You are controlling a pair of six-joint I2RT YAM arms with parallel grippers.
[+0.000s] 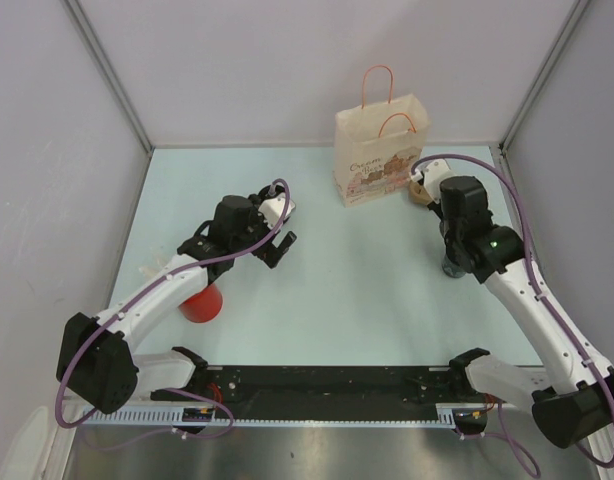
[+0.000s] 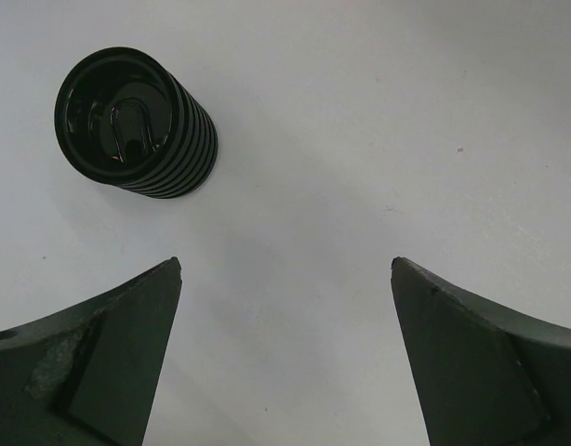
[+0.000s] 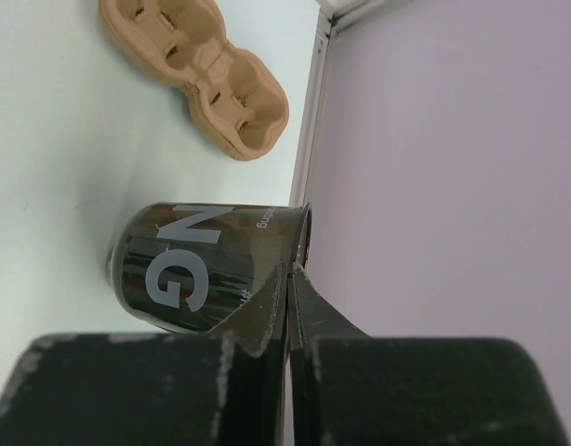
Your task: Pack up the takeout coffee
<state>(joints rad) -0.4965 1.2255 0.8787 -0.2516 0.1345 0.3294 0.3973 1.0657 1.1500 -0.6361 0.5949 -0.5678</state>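
- Tipping the bag (image 1: 380,165) looks like the biggest hazard. It stands upright at the back of the table, thin paper with nothing bracing it, and a cup lowered against its rim or handles could fold or topple it.
- The carrier (image 3: 202,74) lies flat just right of the bag, near the right wall. A cup set down off one of its wells could rock out.
- The dark cup (image 3: 188,269) is at the table's right edge, close to the wall, and shows no lid. The right gripper (image 3: 291,271) has its jaws clenched tight at the cup's rim; I cannot tell whether the thin wall is nipped between them. If it is, so slight a hold could let the cup swing or slip on a lift.
- The red cup (image 1: 200,305) stands at the left, partly under the left arm. A sweep of that arm could knock it over.
- The left gripper (image 2: 285,268) hangs released, jaws wide and holding nothing. A black ribbed stack (image 2: 137,121) (lids, probably) stands beyond its left finger, and an off-centre descent could shove it aside.
- The walls (image 1: 287,60) are plain and pale, closing in three sides.
- The table (image 1: 347,290) is smooth, pale blue-green, and probably slick enough for a nudged thing to slide.
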